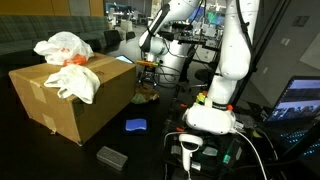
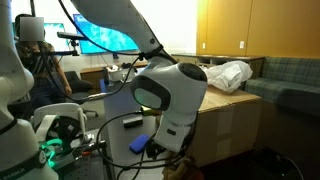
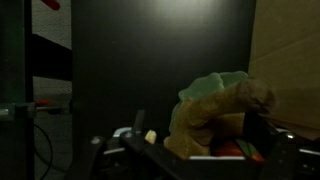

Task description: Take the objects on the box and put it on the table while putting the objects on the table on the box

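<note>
Wrist view has the jaws spread wide, clamping nothing, with the plush toy [image 3: 215, 105] between them on the bench [image 3: 150, 60]; the box [image 3: 290, 60] stands close at three o'clock.

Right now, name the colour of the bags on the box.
The bags are mostly white; an exterior view shows it best.

White, rounded arm [image 1: 228, 55] segments, dark joint rings (green glow at the base [image 2: 55, 130]).
</note>
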### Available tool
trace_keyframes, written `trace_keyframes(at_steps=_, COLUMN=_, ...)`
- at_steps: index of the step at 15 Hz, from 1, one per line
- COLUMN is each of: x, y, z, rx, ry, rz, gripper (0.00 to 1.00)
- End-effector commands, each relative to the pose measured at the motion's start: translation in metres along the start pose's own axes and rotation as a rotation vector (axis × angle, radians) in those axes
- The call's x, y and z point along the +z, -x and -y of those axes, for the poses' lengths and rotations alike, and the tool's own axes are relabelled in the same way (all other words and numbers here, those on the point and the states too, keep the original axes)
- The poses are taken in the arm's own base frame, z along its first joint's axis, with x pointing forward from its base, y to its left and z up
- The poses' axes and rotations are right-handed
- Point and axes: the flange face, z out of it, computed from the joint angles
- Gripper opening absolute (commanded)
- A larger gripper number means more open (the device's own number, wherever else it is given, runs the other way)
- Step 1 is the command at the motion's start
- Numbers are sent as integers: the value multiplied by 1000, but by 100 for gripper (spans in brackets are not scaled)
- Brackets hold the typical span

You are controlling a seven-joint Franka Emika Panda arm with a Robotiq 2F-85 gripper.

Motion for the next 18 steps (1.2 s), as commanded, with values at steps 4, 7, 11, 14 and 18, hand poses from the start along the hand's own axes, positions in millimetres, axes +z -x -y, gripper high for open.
trace_keyframes(at_steps=4, x=7, y=59, z=-33, rx=-87, ry=45, rz=8, gripper=100)
trace_keyframes(at_steps=7, x=13, y=88, z=-35, rx=-148, ry=58, rz=10, gripper=100)
trace_keyframes(at_steps=11, x=20, y=130, z=-24, rx=-249, ry=71, rz=0, gripper=100)
trace_keyframes(at_steps=14, x=26, y=161, z=-18, rx=-314, ry=73, rz=-7, gripper=100)
trace_keyframes(at_steps=18, x=42, y=198, z=-14, rx=-359, ry=82, rz=-17, gripper=100)
